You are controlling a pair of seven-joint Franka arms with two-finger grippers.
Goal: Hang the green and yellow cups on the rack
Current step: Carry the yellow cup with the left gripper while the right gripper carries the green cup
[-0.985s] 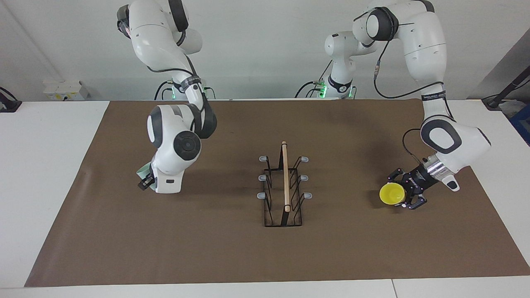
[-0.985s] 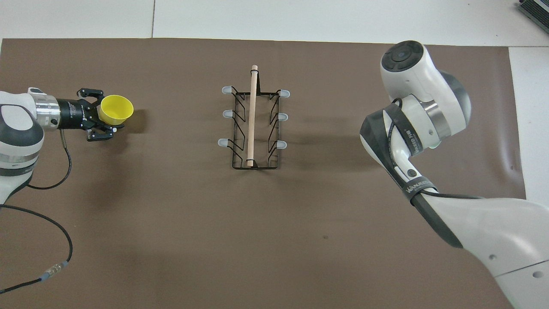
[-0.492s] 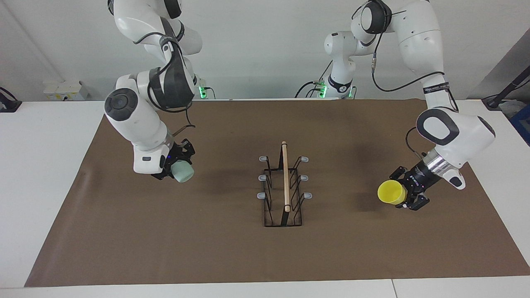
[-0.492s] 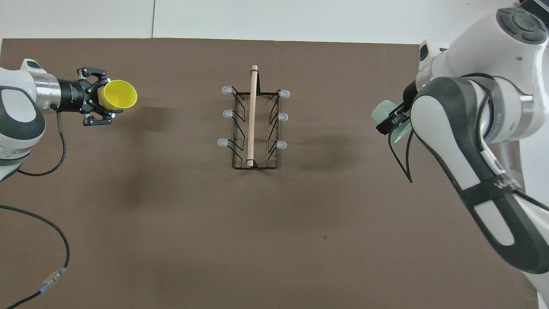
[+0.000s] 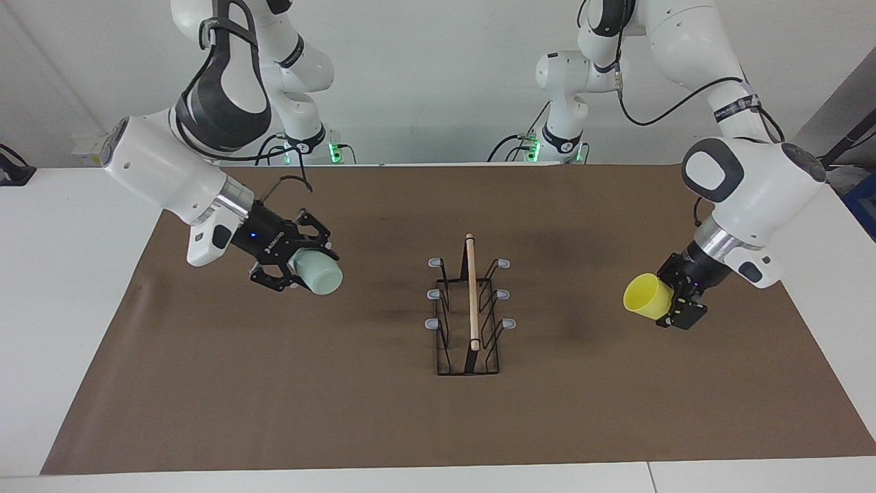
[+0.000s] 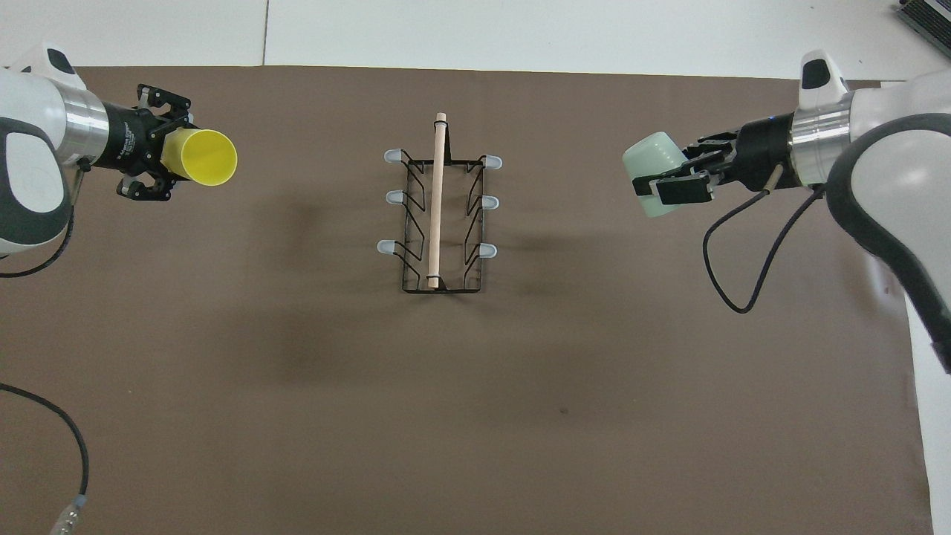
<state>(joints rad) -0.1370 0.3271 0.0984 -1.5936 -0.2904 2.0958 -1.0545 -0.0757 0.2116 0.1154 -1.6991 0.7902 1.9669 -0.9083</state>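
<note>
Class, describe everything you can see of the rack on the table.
The rack is a narrow black wire stand with a light wooden rod along its top and six grey-tipped prongs, three per side, all bare. It stands upright on the brown mat at the middle of the table, its rod running away from the robots. Nothing touches it except the mat.

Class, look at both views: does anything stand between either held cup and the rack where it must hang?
Nothing visible does. The left gripper holds the yellow cup and the right gripper holds the green cup, each in the air to one side of the rack. Only bare brown mat lies between.
</note>
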